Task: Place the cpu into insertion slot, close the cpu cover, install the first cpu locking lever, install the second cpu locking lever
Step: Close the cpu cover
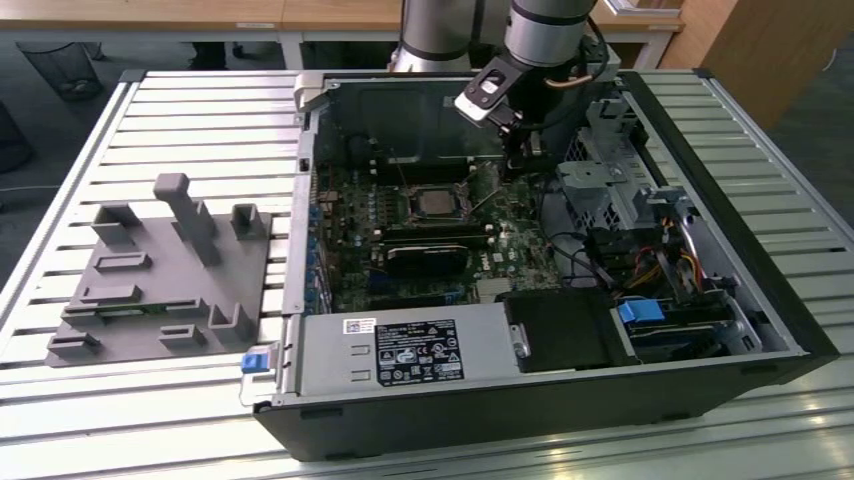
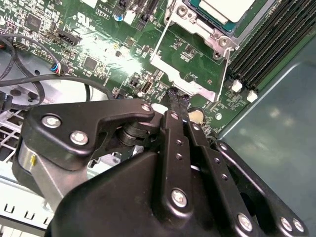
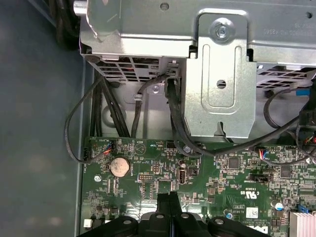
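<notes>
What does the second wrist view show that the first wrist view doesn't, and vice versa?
Second wrist view: the cpu sitting in the slot, plus long memory slots. First wrist view: a grey metal bracket with black cables running beside it. Both wrist views: the green board and the gripper, shut, close to the board.

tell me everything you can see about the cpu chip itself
The small square cpu has a flat silvery-grey metal top. It lies level, face up, seated in the silver-rimmed square socket on the green circuit board, the rim bordering its edges. The black hand hangs beside the socket, not touching the chip.
</notes>
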`<state>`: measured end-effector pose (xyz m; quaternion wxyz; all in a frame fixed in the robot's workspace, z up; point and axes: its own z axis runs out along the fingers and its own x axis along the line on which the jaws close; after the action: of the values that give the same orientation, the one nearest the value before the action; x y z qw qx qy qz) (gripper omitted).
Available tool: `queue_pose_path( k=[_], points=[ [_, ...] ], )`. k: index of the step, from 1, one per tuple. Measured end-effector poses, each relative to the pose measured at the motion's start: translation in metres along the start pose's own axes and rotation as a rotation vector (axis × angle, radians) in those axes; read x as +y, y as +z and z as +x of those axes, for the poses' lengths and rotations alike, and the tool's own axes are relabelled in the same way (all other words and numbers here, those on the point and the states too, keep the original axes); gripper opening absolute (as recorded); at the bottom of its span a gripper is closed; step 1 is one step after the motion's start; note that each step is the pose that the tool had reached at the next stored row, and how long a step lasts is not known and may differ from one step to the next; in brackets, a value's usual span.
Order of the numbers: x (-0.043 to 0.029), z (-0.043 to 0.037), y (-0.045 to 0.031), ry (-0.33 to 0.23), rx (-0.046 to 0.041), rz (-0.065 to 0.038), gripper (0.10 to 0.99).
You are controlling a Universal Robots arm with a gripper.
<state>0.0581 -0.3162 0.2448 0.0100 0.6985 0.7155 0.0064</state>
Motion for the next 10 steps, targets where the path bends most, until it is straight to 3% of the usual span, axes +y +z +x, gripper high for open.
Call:
queue_pose_path(
  k=[10],
  points=[
    [-0.0066,0.0002,0.0007,0.0,0.0002,0.0,0.122]
  ],
)
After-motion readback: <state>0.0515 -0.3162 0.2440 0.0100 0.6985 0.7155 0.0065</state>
